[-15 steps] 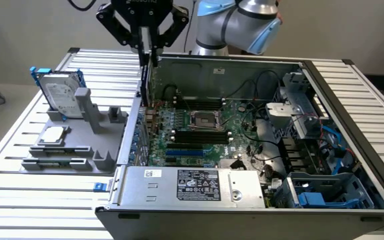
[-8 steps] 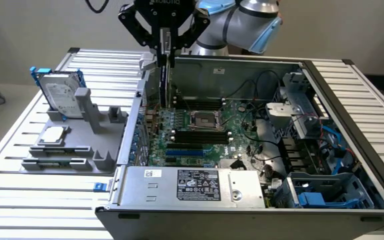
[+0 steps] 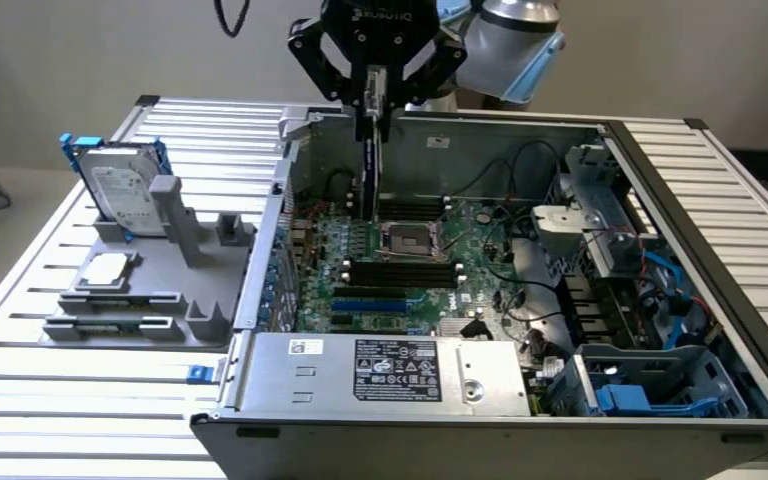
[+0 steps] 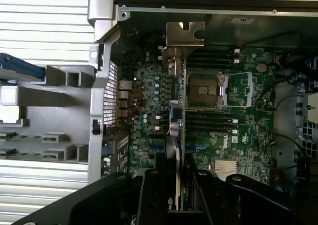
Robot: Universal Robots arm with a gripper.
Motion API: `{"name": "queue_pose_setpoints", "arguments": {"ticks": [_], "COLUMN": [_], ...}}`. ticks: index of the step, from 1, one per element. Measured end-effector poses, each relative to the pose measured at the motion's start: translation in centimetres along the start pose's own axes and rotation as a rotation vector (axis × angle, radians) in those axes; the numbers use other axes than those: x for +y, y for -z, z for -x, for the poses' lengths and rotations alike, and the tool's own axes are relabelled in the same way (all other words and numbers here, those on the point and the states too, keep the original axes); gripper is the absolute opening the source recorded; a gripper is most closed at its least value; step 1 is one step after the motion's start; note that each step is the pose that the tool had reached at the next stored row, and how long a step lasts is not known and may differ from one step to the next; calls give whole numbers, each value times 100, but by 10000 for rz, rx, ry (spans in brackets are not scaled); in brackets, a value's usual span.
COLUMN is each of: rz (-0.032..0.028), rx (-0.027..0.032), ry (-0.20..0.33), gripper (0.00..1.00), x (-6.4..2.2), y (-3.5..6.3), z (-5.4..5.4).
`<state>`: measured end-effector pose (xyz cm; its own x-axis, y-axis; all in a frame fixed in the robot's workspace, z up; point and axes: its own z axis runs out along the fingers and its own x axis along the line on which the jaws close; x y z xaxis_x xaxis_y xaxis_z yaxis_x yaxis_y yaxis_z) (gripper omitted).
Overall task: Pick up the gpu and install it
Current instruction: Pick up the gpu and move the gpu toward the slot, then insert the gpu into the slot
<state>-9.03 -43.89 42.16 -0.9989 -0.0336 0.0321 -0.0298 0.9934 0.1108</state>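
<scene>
Black two-fingered gripper (image 3: 373,103) stands clamped on the slim green-and-black gpu (image 3: 369,170), silver bracket at the far end. Directly below it lies the open tower's green motherboard (image 3: 347,245).

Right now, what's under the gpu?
The gpu hangs on edge in the gripper above the open case. Below it: motherboard, CPU socket, black memory slots. The board strip straight beneath the card is covered.

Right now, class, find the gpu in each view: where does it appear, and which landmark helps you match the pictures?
Exterior view: the gpu hangs upright in the hand, above the open case.
Wrist view: the gpu runs edge-on out from the hand, beside the CPU socket.
Shared landmark: the CPU socket on the motherboard.
</scene>
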Motion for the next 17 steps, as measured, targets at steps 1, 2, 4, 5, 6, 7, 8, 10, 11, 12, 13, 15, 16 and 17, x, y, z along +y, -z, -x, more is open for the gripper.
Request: {"name": "queue_pose_setpoints", "arguments": {"ticks": [1, 2, 4, 5, 6, 7, 8, 10, 11, 12, 13, 15, 16, 17], "rz": [0, 1, 1, 1, 2, 2, 2, 4, 5, 4, 5, 4, 4, 4], "rx": [8, 15, 30, 39, 47, 56, 67, 93, 116, 116, 116, 117, 117, 116], "ry": [-1, -3, -4, -5, -6, -6, -8, -11, -13, -14, -14, -13, -14, -14], "gripper": [26, 26, 26, 26, 26, 26, 26, 26, 26, 26, 26, 26, 26, 26], "x": [-2, -4, -7, -9, -10, -11, -11, -6, -6, -6, -6, -6, -6, -6], "y": [-14, -28, -55, -70, -83, -95, -107, -118, -117, -117, -117, -117, -117, -117], "z": [45, 90, 180, 230, 275, 321, 366, 423, 424, 424, 424, 424, 424, 424]}}
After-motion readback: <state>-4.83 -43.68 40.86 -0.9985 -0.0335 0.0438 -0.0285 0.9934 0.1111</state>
